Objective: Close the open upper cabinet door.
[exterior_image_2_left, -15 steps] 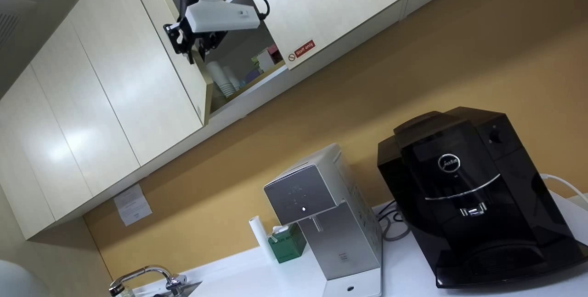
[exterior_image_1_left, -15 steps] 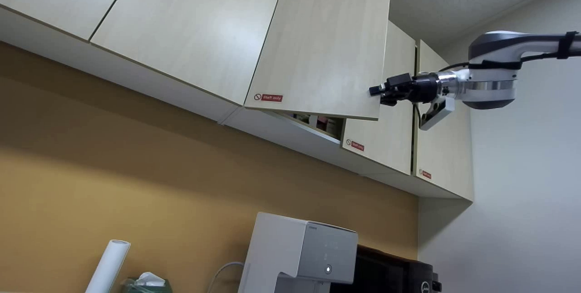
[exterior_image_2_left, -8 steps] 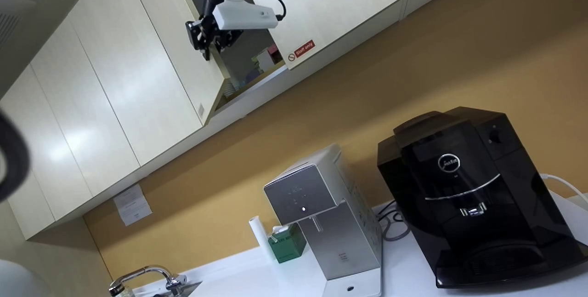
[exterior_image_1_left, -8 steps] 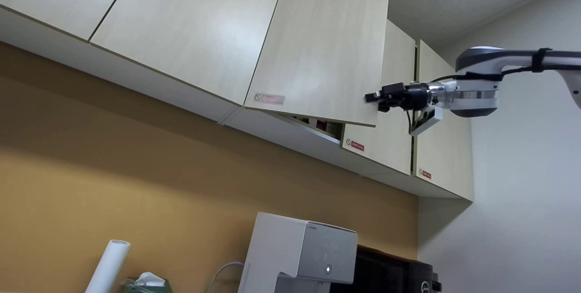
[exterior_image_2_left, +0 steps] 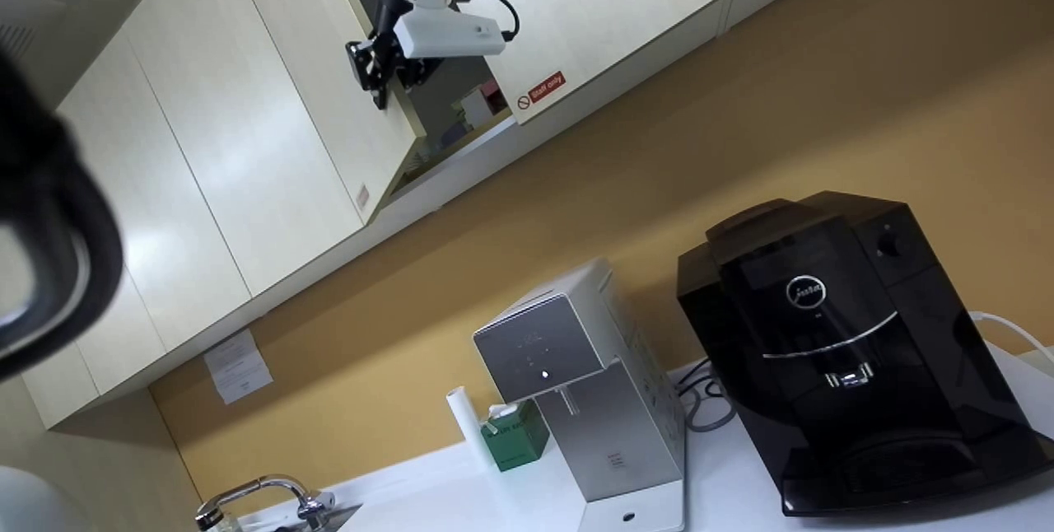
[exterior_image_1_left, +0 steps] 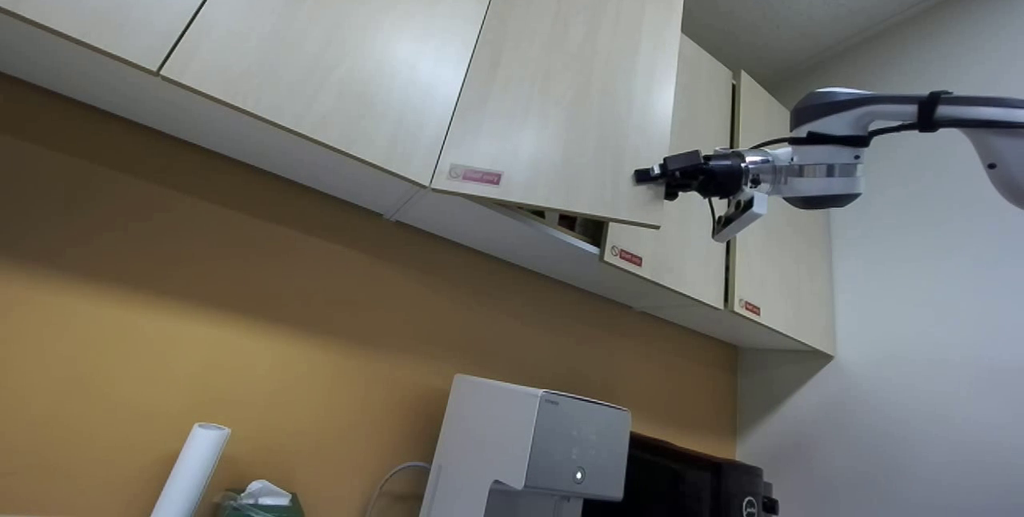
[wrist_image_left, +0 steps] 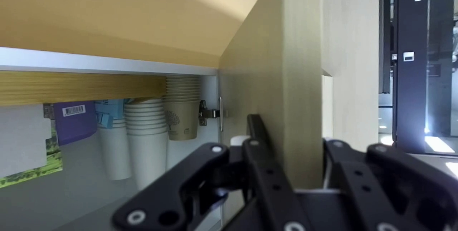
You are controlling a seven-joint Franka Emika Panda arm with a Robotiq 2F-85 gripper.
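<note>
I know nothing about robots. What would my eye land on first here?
Probably the black gripper, clamped on the free edge of the open door high up. Next, in an exterior view, the big black coffee machine on the white counter. In the wrist view, stacks of cups stand out inside the cabinet.

ochre wall (exterior_image_1_left: 280, 309), shadowed along top | pale side wall (exterior_image_1_left: 920, 301) | ceiling (exterior_image_1_left: 808, 5) | white countertop (exterior_image_2_left: 453, 491)

The white arm (exterior_image_1_left: 820, 155) has a black strap (exterior_image_1_left: 930, 110) and dark grey wrist caps (exterior_image_1_left: 820, 111) at twelve and six o'clock; silver screws (wrist_image_left: 136, 217) dot its black hand (wrist_image_left: 291, 134).
</note>
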